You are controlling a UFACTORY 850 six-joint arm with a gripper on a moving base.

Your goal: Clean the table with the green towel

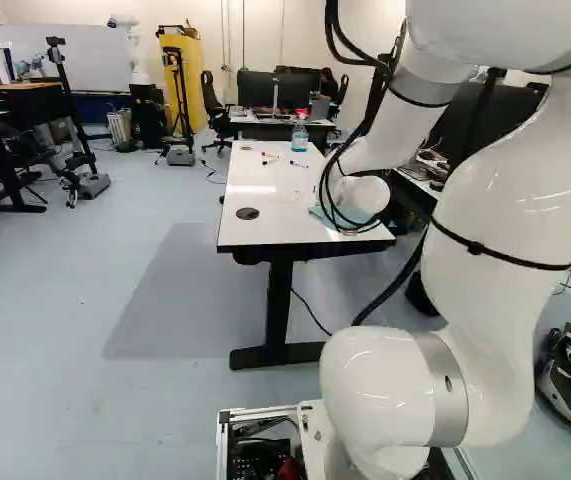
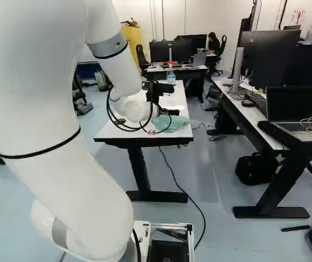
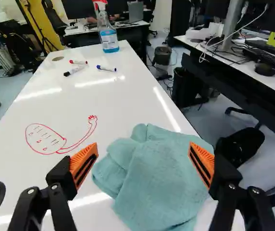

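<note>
- Gripper [image 3: 142, 156] with fingers apart, clamped on nothing; closing too high might pinch one fold or miss
- Towel [image 3: 161, 178] bunched on the near end of the table [image 3: 45, 110], close to a side edge; a weak pinch could let it slip off
- Red drawing [image 3: 45, 139] just beside it; a lumpy towel may smear the ink
- Pens [image 3: 106, 68] and bottle [image 3: 108, 38] farther along; an overlong wipe could knock them
</note>
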